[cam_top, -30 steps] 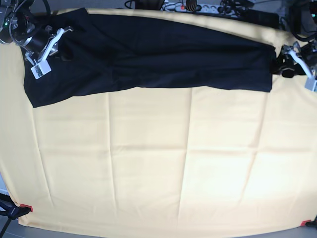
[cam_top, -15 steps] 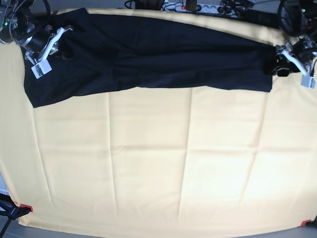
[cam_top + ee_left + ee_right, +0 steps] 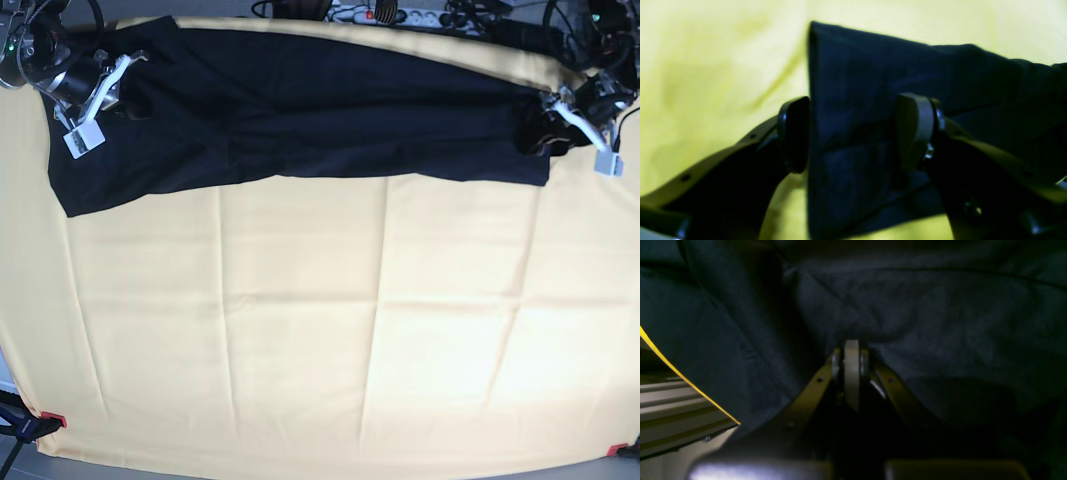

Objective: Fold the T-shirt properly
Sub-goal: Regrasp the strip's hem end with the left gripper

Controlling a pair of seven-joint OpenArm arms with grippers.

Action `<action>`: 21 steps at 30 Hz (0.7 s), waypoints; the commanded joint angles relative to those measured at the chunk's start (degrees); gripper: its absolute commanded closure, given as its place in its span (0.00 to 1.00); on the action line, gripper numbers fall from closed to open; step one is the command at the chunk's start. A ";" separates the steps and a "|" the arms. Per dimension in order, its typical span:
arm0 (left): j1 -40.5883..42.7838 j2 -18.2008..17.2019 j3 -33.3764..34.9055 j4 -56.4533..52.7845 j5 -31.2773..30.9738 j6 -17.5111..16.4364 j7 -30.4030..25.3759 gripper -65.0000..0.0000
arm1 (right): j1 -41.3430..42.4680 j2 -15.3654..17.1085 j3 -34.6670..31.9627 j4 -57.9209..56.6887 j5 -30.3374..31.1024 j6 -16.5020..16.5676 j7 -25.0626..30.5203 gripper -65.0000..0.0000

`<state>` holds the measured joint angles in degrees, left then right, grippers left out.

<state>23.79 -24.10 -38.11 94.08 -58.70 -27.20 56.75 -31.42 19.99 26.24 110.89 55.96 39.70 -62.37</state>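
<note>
Shirt (image 3: 300, 115) lies as a long dark band along the far edge of the yellow cloth (image 3: 300, 340), from the far left corner almost to the far right corner, already folded once lengthwise by the look of it.

At the left end in the base view, the right gripper (image 3: 97, 97) sits on the fabric near the far left corner. In its wrist view the two pads (image 3: 852, 373) are pressed together with no gap. The fabric bunches up just at the tips, so I judge it pinches a fold of the shirt, but the pinch itself is hidden.

At the right end, the left gripper (image 3: 548, 122) is at the short edge of the shirt. Its wrist view shows the jaws wide apart, with the shirt corner between them; one pad (image 3: 795, 133) is just beside the edge, so nothing is held yet.

Risk from here: if the left gripper closes too near the corner, it can catch only one layer, or also the yellow cloth below. Then the lift pulls the layers apart and the fold becomes crooked. Uneven pull between both arms can also drag the shirt off the far edge.
</note>
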 commanded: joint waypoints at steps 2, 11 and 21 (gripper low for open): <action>0.00 -0.66 1.42 0.66 -0.26 0.02 1.07 0.38 | 0.00 0.81 0.37 0.87 1.03 0.30 0.63 1.00; 0.02 -0.68 2.54 0.68 -6.25 -3.21 3.34 0.38 | 0.00 0.81 0.37 0.87 1.01 0.30 0.63 1.00; -0.02 -0.66 2.54 0.68 -10.99 -6.73 3.58 0.39 | 0.00 0.81 0.37 0.87 1.03 0.30 0.63 1.00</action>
<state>23.97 -23.92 -35.27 94.06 -68.14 -33.47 61.10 -31.40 19.99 26.24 110.87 55.94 39.70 -62.37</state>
